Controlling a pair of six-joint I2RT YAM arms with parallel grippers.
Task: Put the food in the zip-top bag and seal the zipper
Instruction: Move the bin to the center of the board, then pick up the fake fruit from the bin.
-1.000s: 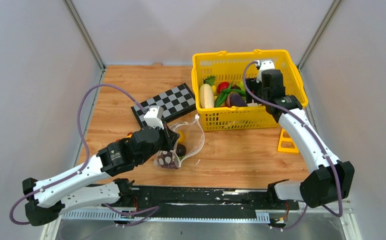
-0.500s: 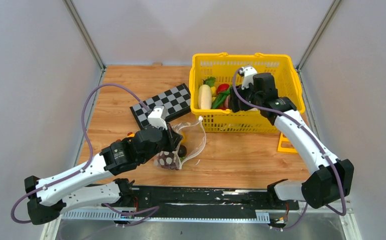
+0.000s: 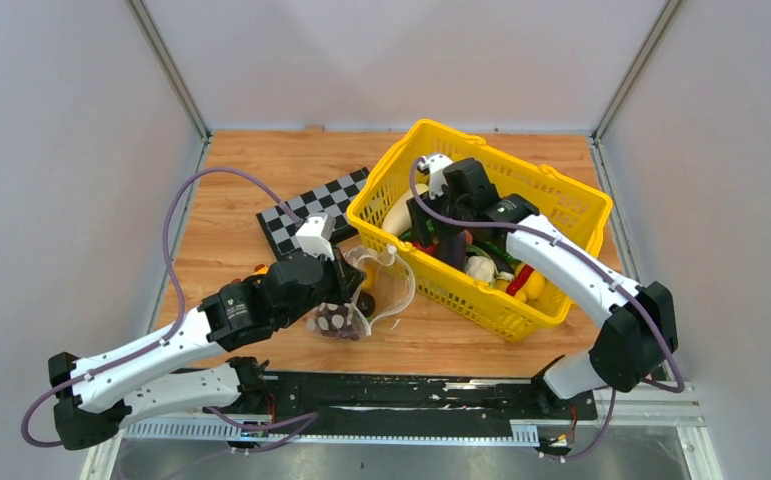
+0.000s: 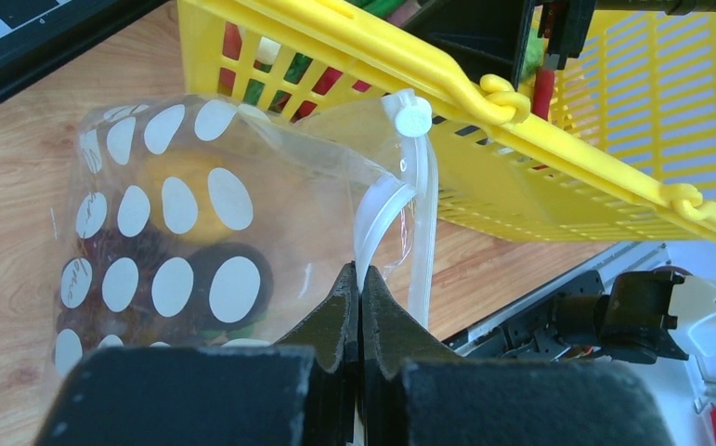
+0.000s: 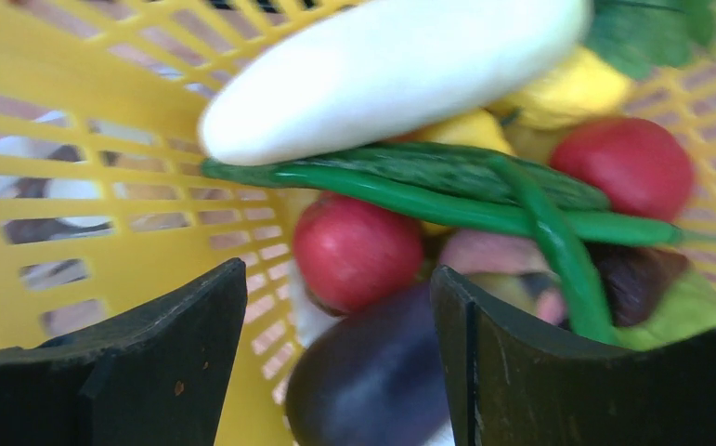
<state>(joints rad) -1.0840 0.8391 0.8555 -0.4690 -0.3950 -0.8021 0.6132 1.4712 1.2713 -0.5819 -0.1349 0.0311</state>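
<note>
Wooden table (image 3: 251, 170), one dotted bag (image 4: 231, 197), one yellow basket (image 3: 561, 195)

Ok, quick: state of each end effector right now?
Left end effector: shut on the zip-top bag mouth edge.
Right end effector: open, empty, inside the yellow basket.

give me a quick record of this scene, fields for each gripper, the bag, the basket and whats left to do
left gripper: shut on the zipper strip at the bag mouth
right gripper: open, inside the basket, over a red fruit
zip-top bag: mouth open, yellow item and dark item inside
basket: yellow, holds white vegetable, green beans, other food
checkerboard: behind the bag
left to do: food in basket not yet bagged, zipper unsealed
</note>
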